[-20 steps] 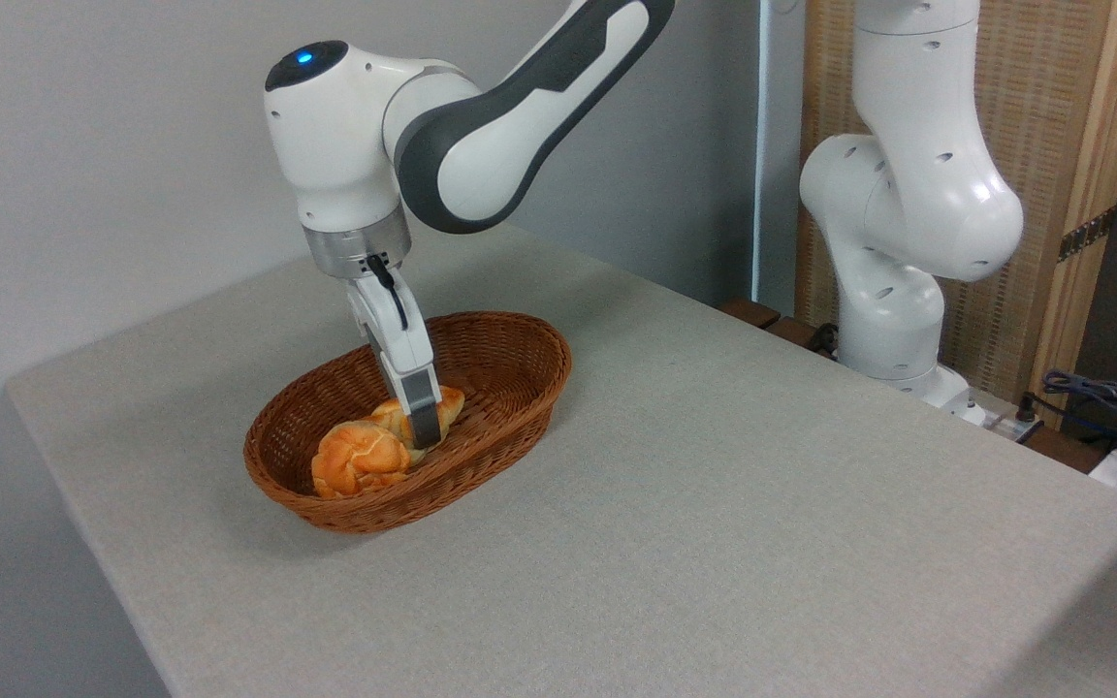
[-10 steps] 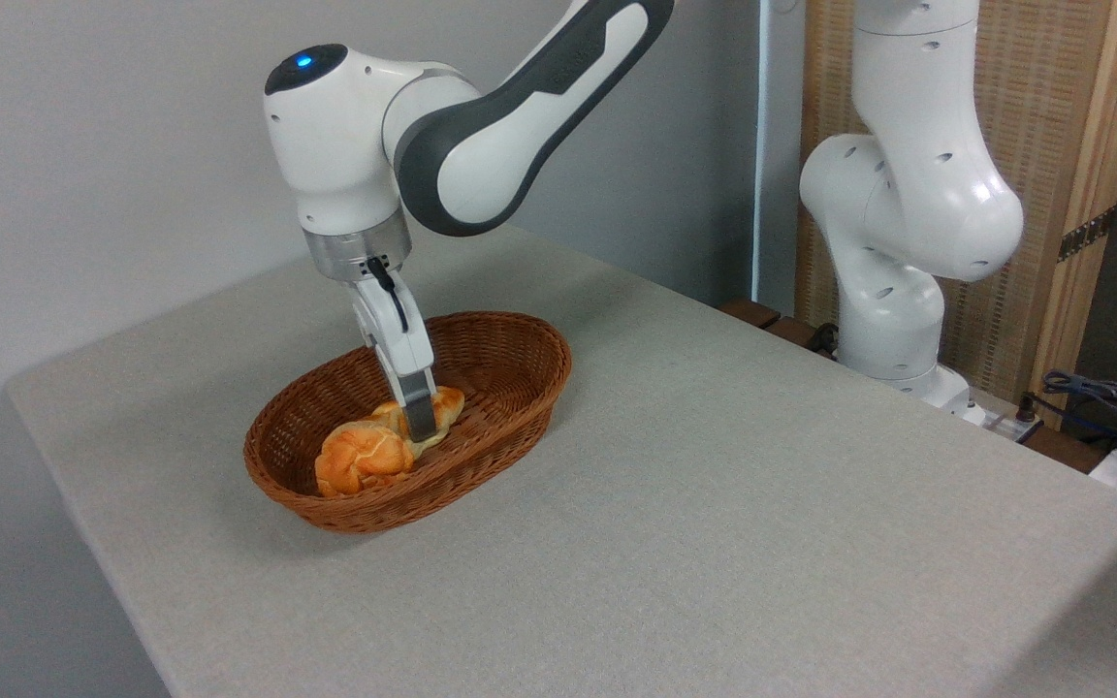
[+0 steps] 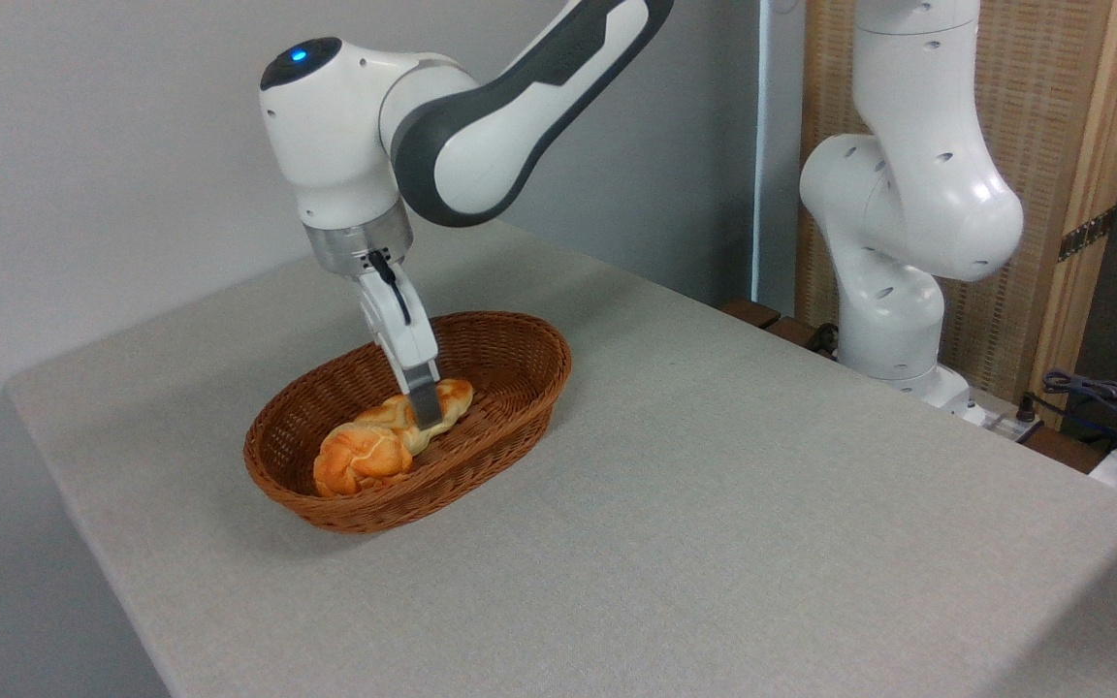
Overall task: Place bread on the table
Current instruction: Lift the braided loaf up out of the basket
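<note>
A: where's the bread (image 3: 442, 401) at?

B: inside the wicker basket (image 3: 520, 351), a bit right of its middle, right end tipped up over the lower end. round roll (image 3: 362, 459) sits at the basket's left end, touching it.

A: and the gripper (image 3: 426, 411)?

B: down in the basket, fingers clamped across the loaf's middle. basket sits on the grey table (image 3: 714, 504), toward its left part.

Arm bent over, wrist vertical, jaws pointing down, closed.
</note>
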`<move>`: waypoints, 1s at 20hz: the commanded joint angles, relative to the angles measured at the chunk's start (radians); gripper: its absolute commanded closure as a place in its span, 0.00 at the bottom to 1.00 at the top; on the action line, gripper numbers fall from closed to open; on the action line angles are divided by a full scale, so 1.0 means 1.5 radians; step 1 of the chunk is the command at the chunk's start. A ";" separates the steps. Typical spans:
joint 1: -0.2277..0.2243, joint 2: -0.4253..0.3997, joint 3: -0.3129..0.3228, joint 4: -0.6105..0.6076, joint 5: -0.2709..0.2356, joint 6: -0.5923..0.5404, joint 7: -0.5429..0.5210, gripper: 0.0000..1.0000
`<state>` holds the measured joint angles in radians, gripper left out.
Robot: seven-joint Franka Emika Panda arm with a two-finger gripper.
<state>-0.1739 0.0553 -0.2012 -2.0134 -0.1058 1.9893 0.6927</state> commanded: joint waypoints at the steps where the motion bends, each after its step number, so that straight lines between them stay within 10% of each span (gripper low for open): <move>1: -0.008 -0.010 0.013 0.054 0.003 -0.098 0.017 0.76; 16: -0.004 -0.061 0.103 0.139 -0.017 -0.168 0.055 0.76; 20: -0.004 -0.080 0.095 0.140 -0.085 -0.170 0.053 0.76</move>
<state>-0.1727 -0.0387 -0.0582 -1.8104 -0.1583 1.7593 0.7593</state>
